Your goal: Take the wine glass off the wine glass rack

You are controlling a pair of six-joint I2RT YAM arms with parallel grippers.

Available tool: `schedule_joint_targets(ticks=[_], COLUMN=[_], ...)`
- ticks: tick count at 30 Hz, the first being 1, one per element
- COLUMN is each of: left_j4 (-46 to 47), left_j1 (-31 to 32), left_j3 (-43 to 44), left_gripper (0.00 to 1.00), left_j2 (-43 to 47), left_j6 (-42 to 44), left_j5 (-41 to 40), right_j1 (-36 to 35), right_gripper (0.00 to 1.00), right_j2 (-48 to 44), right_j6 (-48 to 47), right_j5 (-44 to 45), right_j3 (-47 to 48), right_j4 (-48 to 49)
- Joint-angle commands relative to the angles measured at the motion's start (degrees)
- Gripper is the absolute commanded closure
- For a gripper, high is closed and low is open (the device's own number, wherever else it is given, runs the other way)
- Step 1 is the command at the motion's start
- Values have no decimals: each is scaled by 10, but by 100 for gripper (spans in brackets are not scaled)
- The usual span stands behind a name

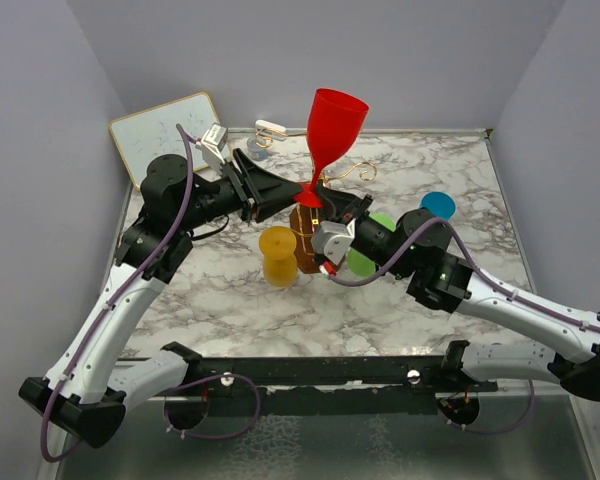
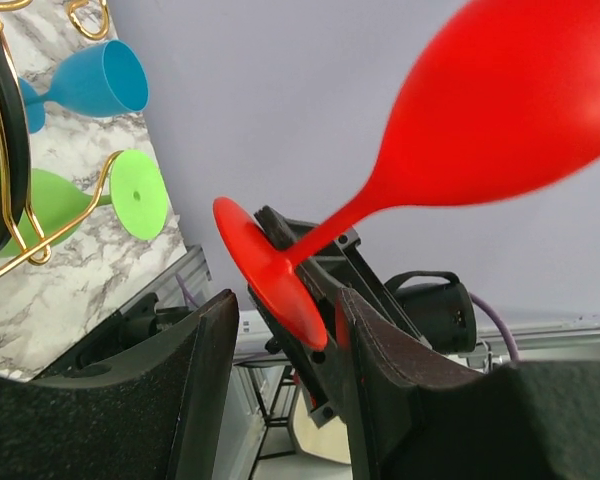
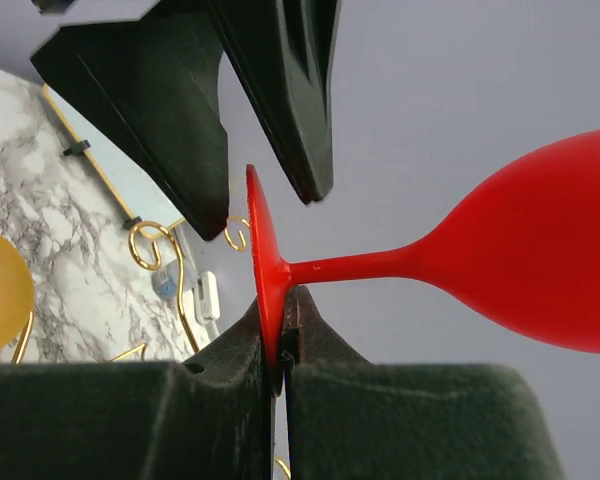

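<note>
Two grippers meet at the foot of the red wine glass [image 1: 337,125], which is raised above the wine glass rack [image 1: 305,245] with its bowl uppermost and its stem slanting down toward the fingertips; in both wrist views the stem is clear of the gold wire arms. The right gripper [image 3: 280,335] has its fingers pressed together on the lower rim of the glass's foot [image 3: 263,250], pinching the thin disc between its pads; this is the only firm grip visible. The left gripper [image 2: 285,300] comes in from the other side with its jaws parted, one finger on each side of the foot; the right wrist view shows a gap between each of those fingers and the disc, so they straddle it without clamping.

The rack stands on its brown block near the middle of the marble table [image 1: 310,310]; a yellow glass [image 1: 278,255] is just beside the base on the left side; a green glass [image 1: 361,263] sits on the right side, partly under the right arm, its stem running alongside a gold arm in the left wrist view; a blue glass [image 1: 438,205] lies farther right. A whiteboard [image 1: 165,135] leans at the far left corner.
</note>
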State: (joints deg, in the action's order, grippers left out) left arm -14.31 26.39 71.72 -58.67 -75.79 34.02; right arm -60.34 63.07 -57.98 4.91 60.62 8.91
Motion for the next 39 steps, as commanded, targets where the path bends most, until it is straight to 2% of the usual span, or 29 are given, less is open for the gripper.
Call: schedule_joint_targets(ticks=[1, 3, 4, 5, 7, 10, 13, 17, 18, 23, 26, 28, 32, 35, 37, 39], left_j4=[27, 27, 27, 26, 29, 21, 17, 37, 38, -2, -34, -44, -84, -104, -115, -124], left_j1=[2, 2, 2, 2, 2, 2, 2, 2, 2, 2, 2, 2, 2, 2, 2, 2], left_j3=[-14, -16, -16, -18, -21, -22, -27, -48, -53, -57, -69, -86, -107, -118, -123, -121], left_gripper=[53, 54, 59, 67, 98, 100, 100, 100, 100, 100, 100, 100, 100, 100, 100, 100], left_j2=[9, 7, 5, 5, 6, 12, 24, 59, 71, 136, 177, 202, 237, 252, 257, 258], left_j6=[-28, -26, -24, -23, -19, -10, 7, 16, 20, 76, 123, 161, 206, 218, 225, 238], left_j5=[3, 3, 4, 5, 8, 2, -11, -49, -67, -216, -301, -334, -357, -354, -353, -353], right_j1=[-37, -49, -55, -59, -64, -66, -66, -66, -66, -65, -65, -65, -58, 22, 131, 205], right_gripper=[99, 99, 99, 99, 97, 90, 62, 43, 42, 41, 44, 49, 64, 66, 67, 71], right_j2=[11, 15, 17, 18, 17, 10, -12, -64, -80, -156, -169, -153, -57, 18, 77, 139], right_j6=[-52, -62, -63, -64, -59, -44, -25, 41, 67, 234, 351, 393, 454, 489, 530, 584], right_j5=[47, 55, 58, 61, 70, 89, 114, 152, 160, 199, 248, 286, 370, 288, 135, 49], right_j3=[-8, -9, -9, -9, -10, -14, -29, -45, -47, -35, -6, 22, 133, 250, 346, 452], right_j4=[60, 66, 69, 72, 75, 75, 72, 11, -13, -174, -254, -298, -388, -439, -479, -536])
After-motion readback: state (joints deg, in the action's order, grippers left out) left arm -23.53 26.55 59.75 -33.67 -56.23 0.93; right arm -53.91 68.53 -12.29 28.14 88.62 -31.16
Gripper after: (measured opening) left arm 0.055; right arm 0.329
